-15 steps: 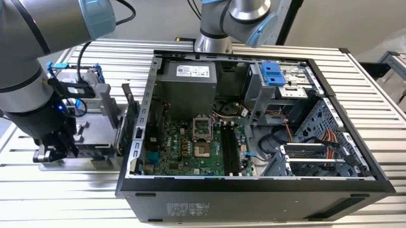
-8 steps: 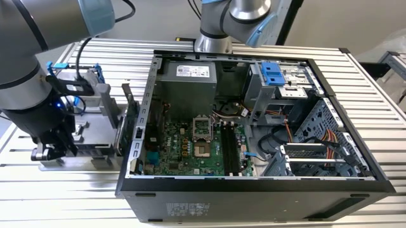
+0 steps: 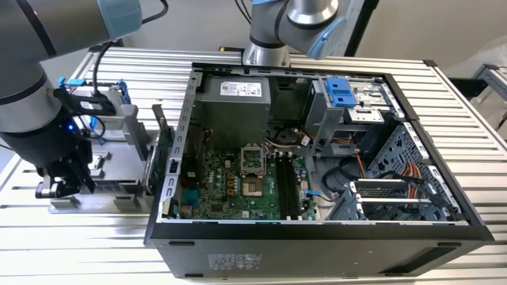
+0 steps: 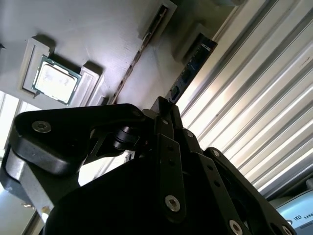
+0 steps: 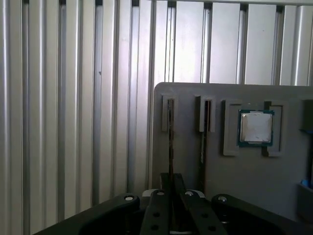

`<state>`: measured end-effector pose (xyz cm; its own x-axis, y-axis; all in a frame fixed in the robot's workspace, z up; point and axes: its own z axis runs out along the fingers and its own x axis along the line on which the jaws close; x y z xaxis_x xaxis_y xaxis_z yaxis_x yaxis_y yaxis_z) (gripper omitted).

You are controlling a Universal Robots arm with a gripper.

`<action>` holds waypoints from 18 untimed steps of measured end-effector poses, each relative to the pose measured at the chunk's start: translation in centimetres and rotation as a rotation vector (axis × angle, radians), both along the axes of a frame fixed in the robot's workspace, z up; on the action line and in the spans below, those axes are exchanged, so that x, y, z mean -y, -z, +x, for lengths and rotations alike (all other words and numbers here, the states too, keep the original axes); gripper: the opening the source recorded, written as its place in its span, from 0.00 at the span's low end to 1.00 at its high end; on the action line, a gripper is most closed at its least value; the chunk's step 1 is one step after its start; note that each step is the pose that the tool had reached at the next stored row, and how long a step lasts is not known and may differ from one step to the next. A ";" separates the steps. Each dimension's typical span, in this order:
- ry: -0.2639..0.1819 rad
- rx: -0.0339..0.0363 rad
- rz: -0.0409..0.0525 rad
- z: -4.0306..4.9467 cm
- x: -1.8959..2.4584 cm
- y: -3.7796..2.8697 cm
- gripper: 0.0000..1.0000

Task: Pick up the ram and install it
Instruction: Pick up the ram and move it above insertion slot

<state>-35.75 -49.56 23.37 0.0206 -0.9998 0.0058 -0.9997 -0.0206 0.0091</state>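
The ram [image 5: 169, 139] stands on edge in the outermost slot of a grey holder tray [image 5: 186, 98]; it is a thin dark stick with chips, also seen side-on in the second wrist view [image 4: 190, 66]. My gripper [image 5: 170, 185] sits over it with both fingers [image 5: 163, 182] pressed close on either side of the stick's near end. In the exterior view the gripper [image 3: 59, 184] hangs low over the grey tray [image 3: 119, 199] at the exterior view's left, beside the open computer case [image 3: 317, 231].
A second thin stick [image 5: 204, 134] stands in the neighbouring slot, and a square processor [image 5: 256, 127] lies in a pocket beyond. A green card [image 3: 162, 157] stands between tray and case. Black memory slots [image 3: 289, 184] run along the motherboard. A blue-handled drive [image 3: 103, 107] stands behind.
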 end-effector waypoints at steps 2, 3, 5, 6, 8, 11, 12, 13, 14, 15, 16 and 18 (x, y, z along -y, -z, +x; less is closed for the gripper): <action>0.000 0.0000 0.0000 0.00 0.00 -0.20 0.00; 0.000 0.0000 -0.0001 0.00 0.00 -0.29 0.00; 0.000 0.0000 0.0000 0.00 0.00 -0.45 0.00; 0.000 0.0000 -0.0001 0.00 0.00 -0.53 0.00; 0.001 0.0001 0.0000 0.00 0.00 -0.66 0.00; 0.004 0.0000 -0.0001 0.00 0.00 -0.90 0.00; 0.005 0.0000 -0.0001 0.00 0.00 -1.01 0.00; 0.005 0.0001 0.0000 0.00 0.00 -1.11 0.00; 0.006 0.0001 0.0000 0.00 0.00 -1.23 0.00; 0.006 0.0000 -0.0001 0.00 0.00 -1.36 0.00; 0.007 0.0000 0.0000 0.00 0.00 -1.50 0.00; 0.007 0.0001 0.0000 0.00 0.00 -1.74 0.00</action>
<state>-35.75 -49.56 25.10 0.0134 -0.9999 0.0057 -0.9999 -0.0134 0.0090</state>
